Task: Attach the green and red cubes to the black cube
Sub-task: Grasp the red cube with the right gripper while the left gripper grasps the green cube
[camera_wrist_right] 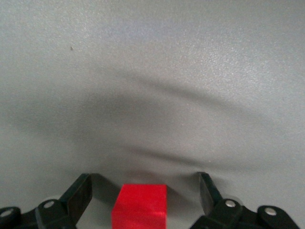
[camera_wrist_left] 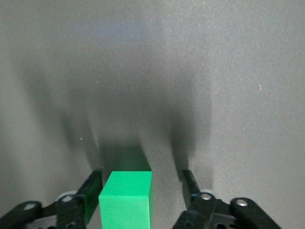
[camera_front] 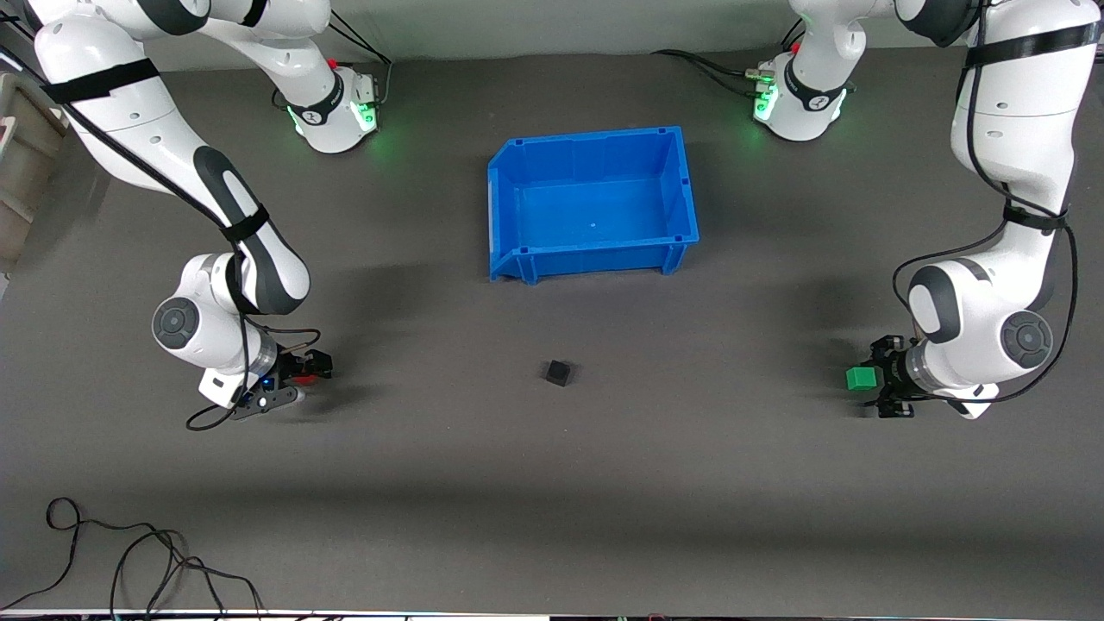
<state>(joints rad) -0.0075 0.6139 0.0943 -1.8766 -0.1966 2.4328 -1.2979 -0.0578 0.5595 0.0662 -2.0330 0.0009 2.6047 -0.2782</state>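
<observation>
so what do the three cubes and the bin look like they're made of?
Green cube and red cube: likely plastic, solid colour, flat faces, crisp edges, slight sheen. Black cube: matte, no highlights; material unclear. Blue bin: moulded plastic, by its ribbed rim and glossy walls. All judged by look only.

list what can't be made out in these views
- Red cube: its lower part is cut off by the right wrist view's edge; the right gripper nearly hides it in the front view.
- Green cube: cut off the same way in the left wrist view.
- Black cube: too small for surface detail.
</observation>
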